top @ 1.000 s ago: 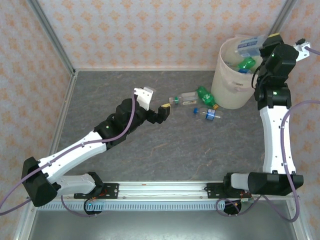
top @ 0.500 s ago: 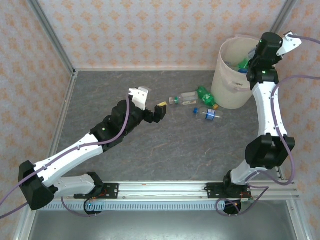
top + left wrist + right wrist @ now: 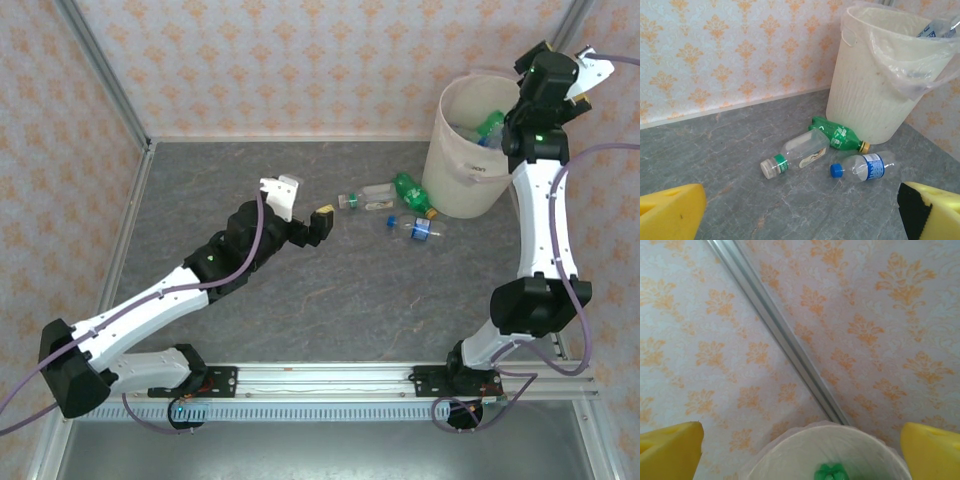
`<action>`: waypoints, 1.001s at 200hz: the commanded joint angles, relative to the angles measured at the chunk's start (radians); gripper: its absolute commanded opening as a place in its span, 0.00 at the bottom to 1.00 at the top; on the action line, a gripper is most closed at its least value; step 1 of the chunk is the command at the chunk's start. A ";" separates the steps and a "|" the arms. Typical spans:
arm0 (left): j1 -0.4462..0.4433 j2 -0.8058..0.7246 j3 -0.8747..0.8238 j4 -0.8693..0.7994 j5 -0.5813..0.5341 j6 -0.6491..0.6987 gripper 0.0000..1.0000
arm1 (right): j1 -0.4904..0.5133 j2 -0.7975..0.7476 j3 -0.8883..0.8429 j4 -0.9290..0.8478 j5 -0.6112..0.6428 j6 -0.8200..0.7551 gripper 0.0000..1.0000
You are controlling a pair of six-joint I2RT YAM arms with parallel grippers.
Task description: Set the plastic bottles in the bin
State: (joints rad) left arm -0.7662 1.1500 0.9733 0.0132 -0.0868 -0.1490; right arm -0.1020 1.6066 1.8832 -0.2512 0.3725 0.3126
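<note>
Three plastic bottles lie on the grey table left of the bin: a clear one with a green band, a green one and a blue-capped one. Several more bottles rest inside the bin. My left gripper hovers open left of the loose bottles, apart from them. The left wrist view has the clear bottle, green bottle and blue-capped bottle ahead of the open gripper, beside the bin. My right gripper stands open and empty above the bin's far right rim.
Patterned walls close the table at the back and both sides, with a metal corner post behind the bin. The right wrist view looks about level at the walls and corner post, with the bin rim and a green bottle inside at its bottom edge. Open table lies in front of the loose bottles.
My right gripper opened and let go of a clear blue-labelled bottle, which dropped into the bin; the arm then swung upright over the rim. The left arm barely shifted.
</note>
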 commanded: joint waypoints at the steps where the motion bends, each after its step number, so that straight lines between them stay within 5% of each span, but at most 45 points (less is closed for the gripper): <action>1: -0.003 0.030 0.026 0.003 0.002 -0.004 0.99 | -0.007 -0.073 -0.026 -0.040 -0.078 0.001 1.00; 126: -0.002 0.063 0.038 -0.019 0.004 -0.010 0.99 | 0.000 -0.170 -0.229 -0.168 -0.561 0.138 1.00; 200: -0.001 0.095 0.063 -0.011 0.017 -0.011 0.99 | 0.016 -0.225 -0.292 -0.215 -0.587 0.168 1.00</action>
State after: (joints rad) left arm -0.7658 1.2285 0.9901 0.0055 -0.0826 -0.1551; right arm -0.0895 1.4239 1.5909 -0.4633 -0.1833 0.4755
